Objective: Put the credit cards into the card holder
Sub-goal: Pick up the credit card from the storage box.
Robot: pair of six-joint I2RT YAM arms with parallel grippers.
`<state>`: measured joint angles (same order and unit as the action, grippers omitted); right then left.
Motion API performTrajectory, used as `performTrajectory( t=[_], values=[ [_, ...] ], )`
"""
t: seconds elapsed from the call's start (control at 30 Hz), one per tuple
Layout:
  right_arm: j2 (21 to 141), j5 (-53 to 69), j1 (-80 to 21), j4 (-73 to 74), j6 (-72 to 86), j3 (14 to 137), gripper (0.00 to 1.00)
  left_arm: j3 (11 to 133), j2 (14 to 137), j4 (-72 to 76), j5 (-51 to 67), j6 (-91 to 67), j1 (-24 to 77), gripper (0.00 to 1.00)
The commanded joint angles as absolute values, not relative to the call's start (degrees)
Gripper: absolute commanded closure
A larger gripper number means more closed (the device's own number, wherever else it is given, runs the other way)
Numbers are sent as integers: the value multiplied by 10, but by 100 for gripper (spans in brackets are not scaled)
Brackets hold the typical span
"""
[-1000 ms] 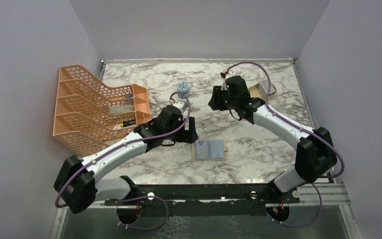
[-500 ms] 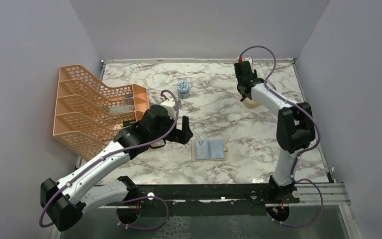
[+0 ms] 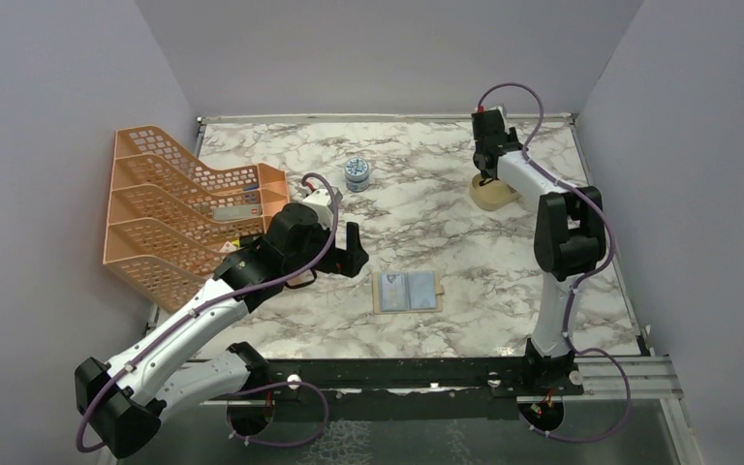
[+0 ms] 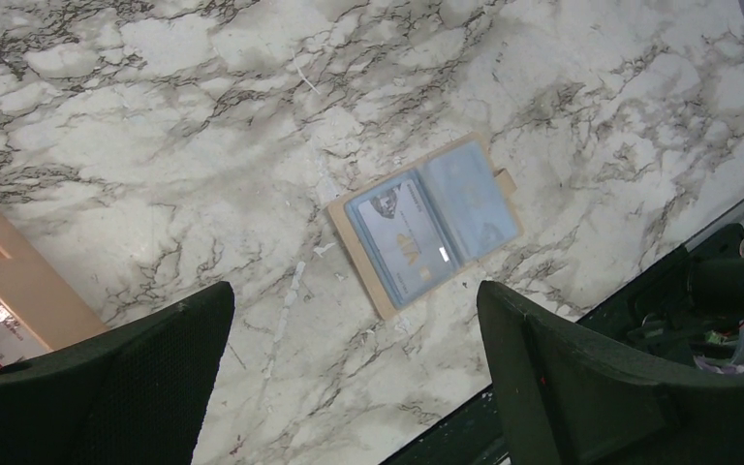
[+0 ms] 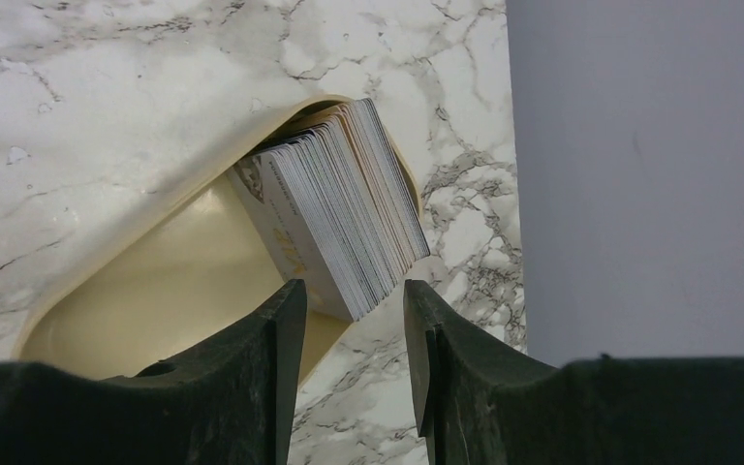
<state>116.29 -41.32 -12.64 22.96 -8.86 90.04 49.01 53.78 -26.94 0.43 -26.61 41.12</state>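
Holder (image 4: 426, 228) open beyond spread left end effector (image 4: 354, 300); card stack (image 5: 334, 213) ahead of spread right end effector (image 5: 349, 295).

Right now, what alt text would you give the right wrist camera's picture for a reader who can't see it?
A thick stack of credit cards stands on edge, leaning, in a beige dish on a marble table beside a grey wall. The right gripper hovers near it, jaws apart and empty.
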Motion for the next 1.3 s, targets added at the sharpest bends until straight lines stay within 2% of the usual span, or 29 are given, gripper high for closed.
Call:
performTrajectory(
  t=[0.0, 0.63, 1.27],
  values=[
    [1189, -428, -120, 220, -123, 921, 58, 485, 539, -270, 20, -262, 397, 1],
    [1237, -421, -94, 195, -156, 927, 58, 478, 543, -260, 42, -263, 378, 2],
    [1216, -413, -91, 215, -135, 936, 72, 474, 536, -254, 55, -263, 366, 5]
  ],
)
